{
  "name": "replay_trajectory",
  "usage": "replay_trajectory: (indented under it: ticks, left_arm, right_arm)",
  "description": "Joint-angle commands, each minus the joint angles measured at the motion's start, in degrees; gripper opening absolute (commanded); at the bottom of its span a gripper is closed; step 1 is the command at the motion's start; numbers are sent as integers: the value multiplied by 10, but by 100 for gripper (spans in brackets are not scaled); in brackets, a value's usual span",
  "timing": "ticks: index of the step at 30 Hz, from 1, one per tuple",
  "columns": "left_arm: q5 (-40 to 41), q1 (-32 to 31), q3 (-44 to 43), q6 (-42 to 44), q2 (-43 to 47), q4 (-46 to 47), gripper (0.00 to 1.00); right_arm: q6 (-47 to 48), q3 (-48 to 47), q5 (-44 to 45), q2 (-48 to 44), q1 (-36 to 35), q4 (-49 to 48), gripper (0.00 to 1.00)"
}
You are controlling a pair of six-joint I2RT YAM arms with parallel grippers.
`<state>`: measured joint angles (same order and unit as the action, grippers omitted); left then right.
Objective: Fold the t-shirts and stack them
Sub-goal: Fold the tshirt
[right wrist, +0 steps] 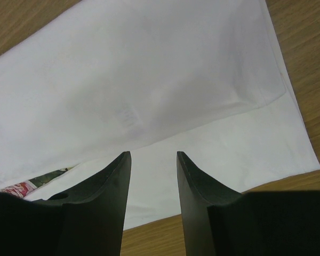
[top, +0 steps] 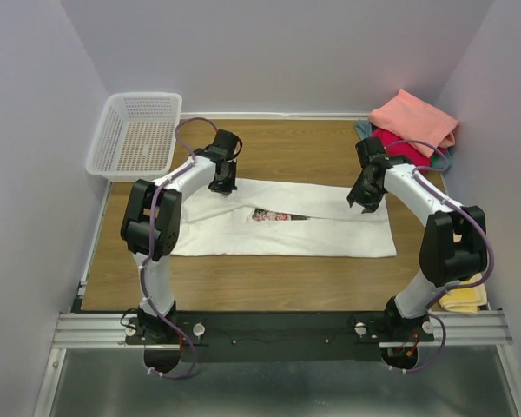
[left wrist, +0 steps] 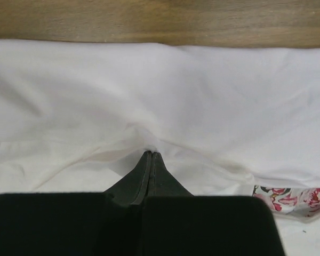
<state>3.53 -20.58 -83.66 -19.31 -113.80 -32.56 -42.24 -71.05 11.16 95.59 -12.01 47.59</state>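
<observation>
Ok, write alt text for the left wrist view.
The left gripper, jaws shut, pinches a puckered fold of the white t-shirt, which fills most of the frame. A strip of wooden table runs along the top, and a bit of floral print shows at lower right.

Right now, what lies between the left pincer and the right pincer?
Only the white t-shirt, its folded flaps parting over a sliver of floral print. The top external view shows this span between left pincer and right pincer.
</observation>
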Motion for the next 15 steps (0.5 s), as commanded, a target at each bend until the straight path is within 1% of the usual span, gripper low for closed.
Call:
replay_trajectory:
  ticks: [1, 9, 15]
  left_arm:
    - [28, -13, 32, -7, 80, -22, 0]
    - [24, -26, 77, -26, 136, -37, 0]
    - [17, -69, 111, -56, 183, -58, 0]
  right_arm:
    - [-7, 7, 4, -8, -4, -3, 48]
    - [1, 9, 7, -3, -7, -5, 48]
    - [11, 10, 9, -1, -7, -7, 48]
